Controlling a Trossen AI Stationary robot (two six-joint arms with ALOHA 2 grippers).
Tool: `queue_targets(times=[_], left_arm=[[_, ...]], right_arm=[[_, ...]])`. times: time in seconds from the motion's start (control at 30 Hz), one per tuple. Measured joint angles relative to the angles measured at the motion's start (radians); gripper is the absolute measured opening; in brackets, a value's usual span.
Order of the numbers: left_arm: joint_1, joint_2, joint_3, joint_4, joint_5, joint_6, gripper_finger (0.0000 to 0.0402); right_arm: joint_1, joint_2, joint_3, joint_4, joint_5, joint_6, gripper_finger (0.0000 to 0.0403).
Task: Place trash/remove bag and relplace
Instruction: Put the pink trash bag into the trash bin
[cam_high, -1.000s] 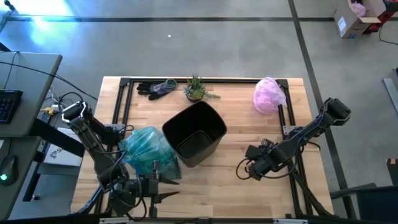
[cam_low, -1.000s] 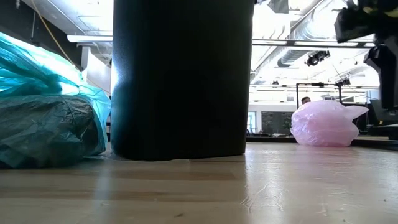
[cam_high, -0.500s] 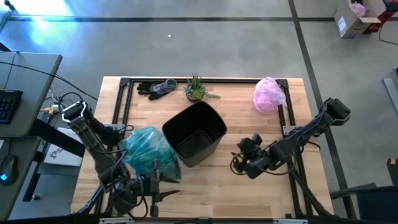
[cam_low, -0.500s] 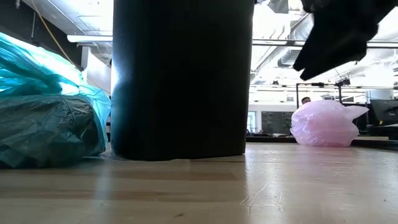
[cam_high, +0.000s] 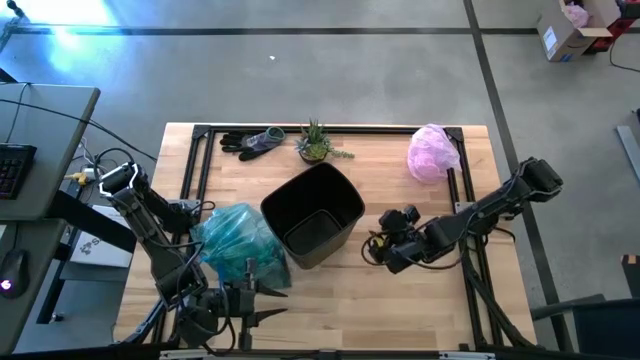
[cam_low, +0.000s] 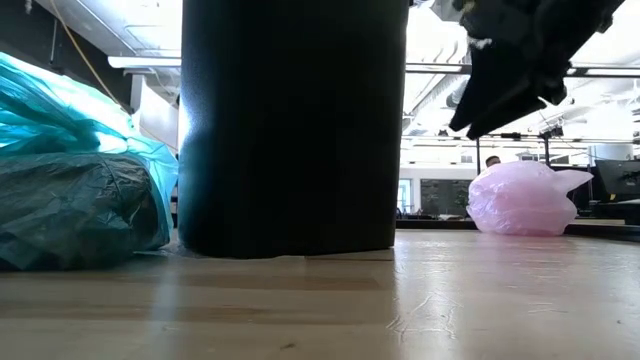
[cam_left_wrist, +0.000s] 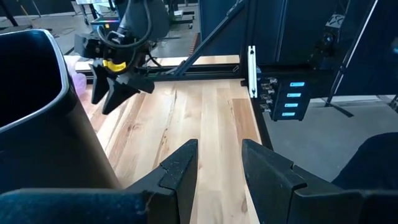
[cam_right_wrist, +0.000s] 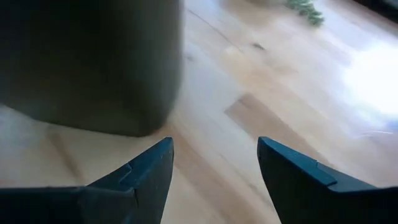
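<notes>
The teal bag (cam_high: 238, 240) lies bunched and full on the table, left of the black bin (cam_high: 312, 215); in the low view the bag (cam_low: 70, 190) sits against the bin's wall (cam_low: 290, 125). The trash itself does not show. My left gripper (cam_high: 268, 302) stands near the table's front edge, just in front of the bag, and is open (cam_left_wrist: 217, 168) with nothing between its fingers. My right gripper (cam_high: 385, 250) hovers above the table to the right of the bin, slanting down, open (cam_right_wrist: 214, 162) and empty.
A pale pink bag (cam_high: 432, 152) lies at the far right. Dark gloves (cam_high: 250, 142) and a small green plant (cam_high: 318, 142) sit along the far edge. A black frame (cam_high: 200, 130) runs around the tabletop. Bare wood shows between bin and right gripper.
My right gripper has moved toward the table's left, closer to the bin, and has rolled and tipped as it went. Its fingers have stayed open. The bag and the bin have kept still.
</notes>
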Motion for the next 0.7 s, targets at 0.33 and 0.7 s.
queue_targets(times=[0.33,0.7], left_arm=[[-0.002,0.005,0.000,-0.081,0.002,-0.051,0.0108],[-0.002,0.021,0.000,-0.111,0.001,-0.071,0.0108]], right_arm=[[-0.301,-0.006,-0.001,-0.344,0.196,-0.097,0.0220],[-0.743,-0.005,-0.020,-0.345,0.086,-0.361,0.0286]])
